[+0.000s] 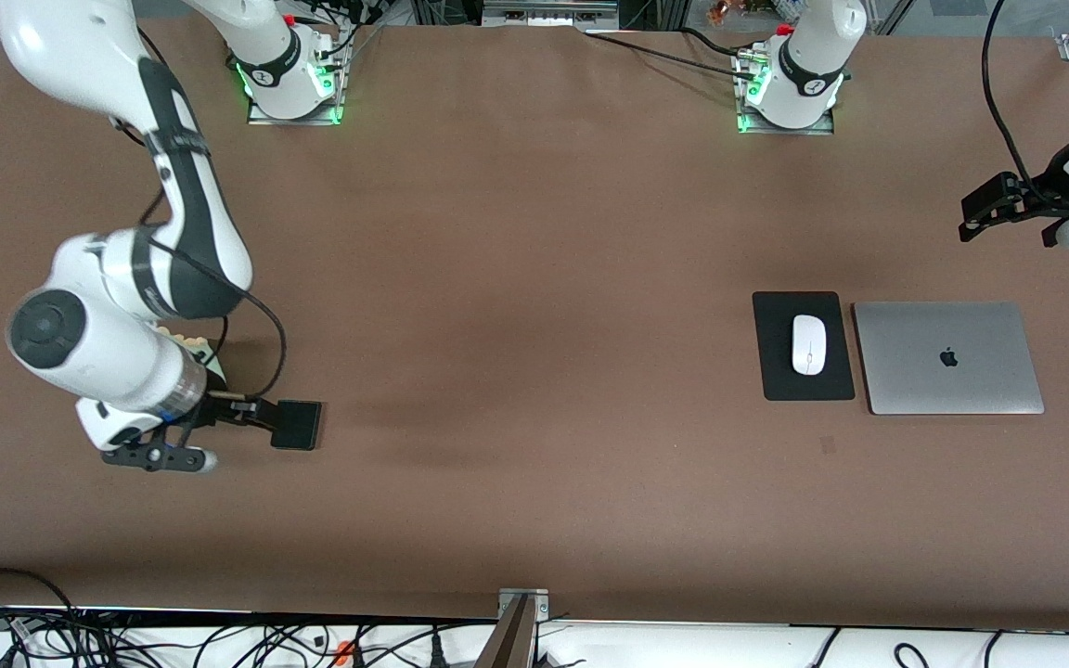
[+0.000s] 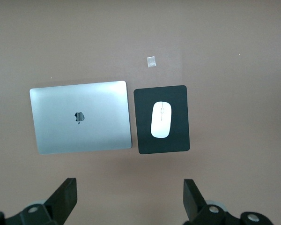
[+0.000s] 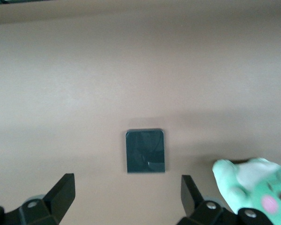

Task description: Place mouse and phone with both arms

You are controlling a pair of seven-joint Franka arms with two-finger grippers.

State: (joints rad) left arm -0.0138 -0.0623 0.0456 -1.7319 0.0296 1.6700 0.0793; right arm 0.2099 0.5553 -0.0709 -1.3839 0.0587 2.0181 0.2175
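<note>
**Mouse set down, phone still waiting**

The right claw [image 1: 261,413], at the lower left of the front frame, moves well above the brown worktop [image 1: 534,325] with its black fingers [image 3: 61,194] spread wide and nothing between them. Well below its tips lies the small glossy black rounded-corner phone [image 1: 297,425], flat on the worktop and not gripped. A pale green soft toy [image 3: 253,185] sits close beside this claw in the right wrist view.

The left claw [image 1: 989,209], at the upper right edge of the front frame, hangs released and empty, well apart from the things it looks down on. The flat white oval mouse [image 1: 809,344] rests on the matte black rectangular mouse pad [image 1: 805,306], which lies just beside the closed silver laptop [image 1: 948,357].

The mouse's half looks done; the phone seemingly remains to be picked up and placed.
</note>
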